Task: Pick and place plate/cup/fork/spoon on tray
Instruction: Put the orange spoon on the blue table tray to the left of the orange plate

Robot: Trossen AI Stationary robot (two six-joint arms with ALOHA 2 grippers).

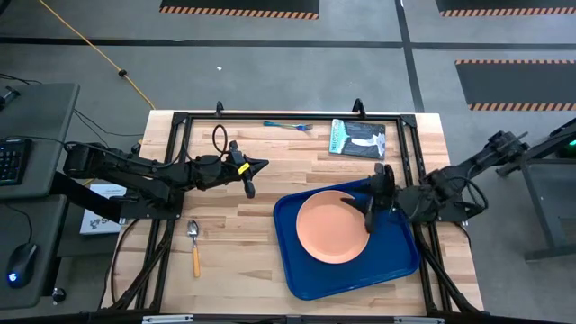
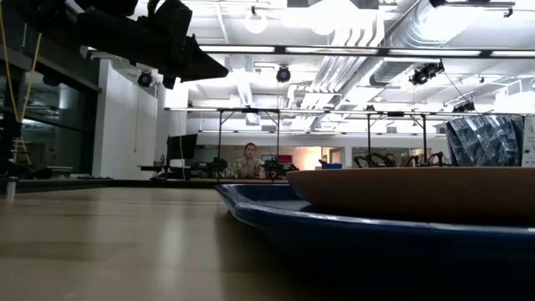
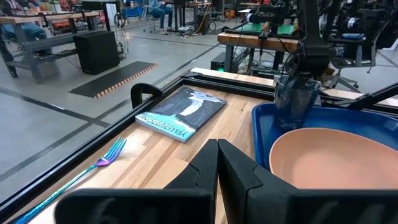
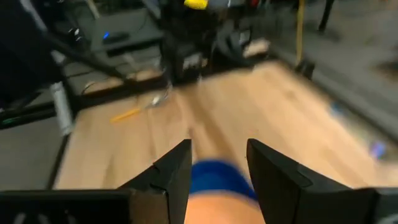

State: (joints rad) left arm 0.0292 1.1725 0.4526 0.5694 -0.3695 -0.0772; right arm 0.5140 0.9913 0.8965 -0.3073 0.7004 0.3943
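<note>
Left gripper [image 3: 217, 163] – dark fingers pressed together, raised above the wooden table [image 3: 155, 155]. The fork [image 3: 74, 177] lies near the table's black edge rail, blue handle, tines toward a book [image 3: 181, 113] titled YELLOWSTONE. The plate [image 3: 339, 158] sits in the tray [image 3: 262, 134]. The right gripper [image 3: 297, 102] hangs over the tray's rim – finger state unclear.

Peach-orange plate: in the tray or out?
In. The round peach-orange plate lies flat inside the deep-blue rectangular tray, blue rim showing around it; the right tool is over its edge.
</note>
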